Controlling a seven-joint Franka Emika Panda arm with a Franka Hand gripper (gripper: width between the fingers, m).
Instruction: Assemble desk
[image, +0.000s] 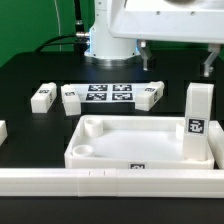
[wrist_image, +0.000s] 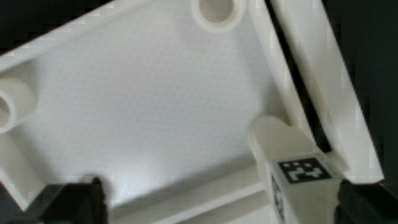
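Exterior view: with one leg (image: 198, 112) standing in a corner socket of the tabletop (image: 100, 157) and the tool (image: 176, 60) spread apart, empty, a loose leg (image: 150, 95) is judged due for fetching next.

We see the black table (image: 30, 70) bearing the desk tray (image: 140, 150) just behind the border rail (image: 110, 182) along its near edge. Farther back, three legs (image: 71, 98) flank the marker board (image: 110, 95).

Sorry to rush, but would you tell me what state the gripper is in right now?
Gripper: open, holding nothing; the upright leg at the tabletop corner stands free of it.
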